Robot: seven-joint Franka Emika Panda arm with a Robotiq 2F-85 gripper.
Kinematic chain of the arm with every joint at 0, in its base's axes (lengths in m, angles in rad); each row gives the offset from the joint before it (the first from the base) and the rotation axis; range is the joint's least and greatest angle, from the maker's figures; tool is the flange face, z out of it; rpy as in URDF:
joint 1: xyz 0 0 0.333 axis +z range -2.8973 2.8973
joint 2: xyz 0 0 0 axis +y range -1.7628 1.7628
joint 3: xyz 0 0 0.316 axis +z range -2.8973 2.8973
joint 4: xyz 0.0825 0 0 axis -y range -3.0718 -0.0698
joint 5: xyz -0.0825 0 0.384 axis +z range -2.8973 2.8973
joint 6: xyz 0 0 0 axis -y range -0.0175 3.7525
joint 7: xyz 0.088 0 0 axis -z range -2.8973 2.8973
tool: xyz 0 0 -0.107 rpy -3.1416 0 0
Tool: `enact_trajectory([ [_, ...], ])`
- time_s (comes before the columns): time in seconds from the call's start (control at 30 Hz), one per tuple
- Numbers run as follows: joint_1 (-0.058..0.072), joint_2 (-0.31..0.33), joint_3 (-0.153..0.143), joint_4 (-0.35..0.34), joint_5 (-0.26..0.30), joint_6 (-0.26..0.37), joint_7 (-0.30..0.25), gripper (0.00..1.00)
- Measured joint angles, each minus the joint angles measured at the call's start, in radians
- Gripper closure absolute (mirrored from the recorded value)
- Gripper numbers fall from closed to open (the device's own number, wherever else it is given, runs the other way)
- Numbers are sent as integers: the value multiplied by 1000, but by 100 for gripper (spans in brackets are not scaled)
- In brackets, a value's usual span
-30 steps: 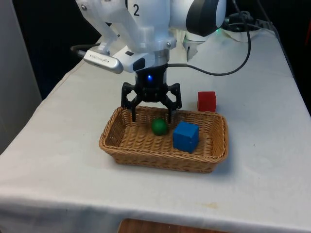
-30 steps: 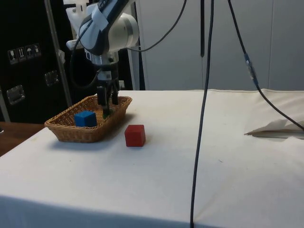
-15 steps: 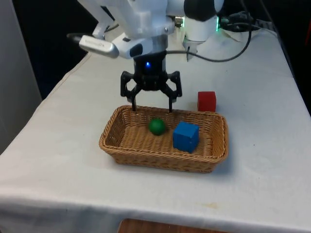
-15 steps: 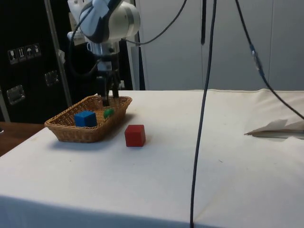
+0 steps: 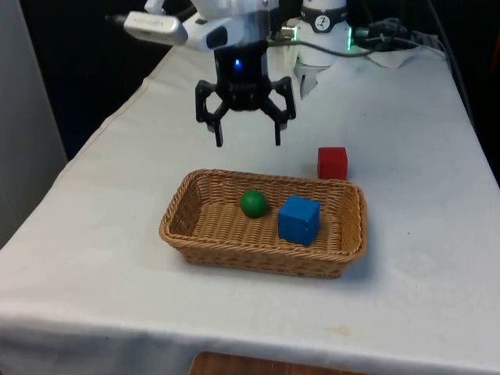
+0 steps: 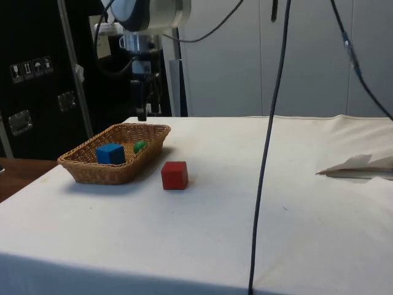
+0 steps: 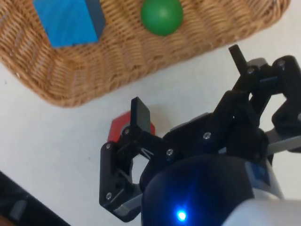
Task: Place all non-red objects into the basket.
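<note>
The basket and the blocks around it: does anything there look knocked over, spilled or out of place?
Nothing stands out. The basket sits flat on the cloth, with the green ball and blue cube inside it. The red cube stands upright outside, beside the basket's far rim. The gripper hangs open and empty above.

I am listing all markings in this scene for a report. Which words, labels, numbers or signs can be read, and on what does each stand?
No text here can be quoted.
Small white stickers on the dark cabinet: they look like symbols, too small to read.
Brown woven wicker basket, blue cube, green ball, red cube: no markings visible.
</note>
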Motion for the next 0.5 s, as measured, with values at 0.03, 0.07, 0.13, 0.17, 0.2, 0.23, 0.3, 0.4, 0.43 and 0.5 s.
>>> enact_trajectory([
  [0.03,2,-27,0,-23,-12,-1,1,0],
  [0.07,2,-27,0,-23,-12,-1,1,0],
  [0.13,4,-55,0,-47,-24,-1,2,0],
  [0.17,5,-69,0,-59,-29,-1,2,0],
  [0.2,6,-83,0,-71,-34,-1,2,0],
  [0.23,8,-111,0,-95,-47,-1,4,0],
  [0.3,9,-125,0,-107,-53,-1,5,0],
  [0.4,13,-168,1,-142,-73,-1,10,0],
  [0.43,15,-182,2,-154,-80,-1,13,0],
  [0.5,18,-209,4,-174,-97,-1,21,0],
])
